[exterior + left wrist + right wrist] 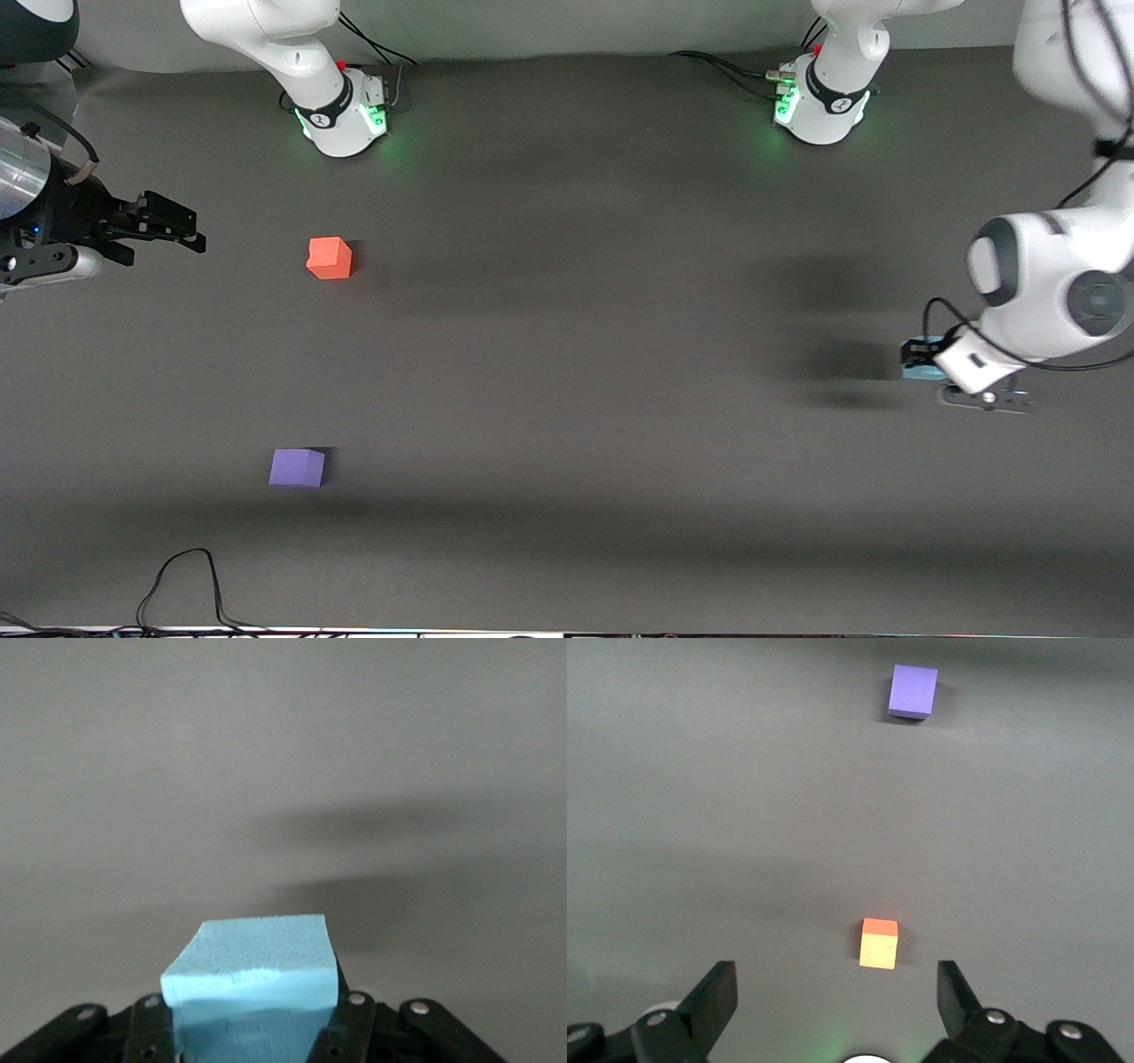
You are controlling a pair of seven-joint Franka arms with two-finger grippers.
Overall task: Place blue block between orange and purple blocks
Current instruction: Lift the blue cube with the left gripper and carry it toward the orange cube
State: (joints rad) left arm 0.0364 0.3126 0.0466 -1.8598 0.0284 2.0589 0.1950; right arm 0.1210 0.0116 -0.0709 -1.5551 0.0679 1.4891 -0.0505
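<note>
My left gripper (920,358) is shut on the light blue block (916,372), over the left arm's end of the table. In the left wrist view the blue block (252,974) fills the gap between the black fingers (354,1028). The orange block (330,258) sits toward the right arm's end. The purple block (298,467) lies nearer the front camera than the orange one, with bare mat between them. My right gripper (182,229) waits open and empty at the right arm's end, beside the orange block. Its wrist view shows the orange block (879,943) and the purple block (912,691).
The two arm bases (341,115) (819,106) stand along the edge farthest from the front camera. A black cable (177,576) loops over the mat's edge nearest the front camera. The left arm's white links (1054,275) hang over its end of the table.
</note>
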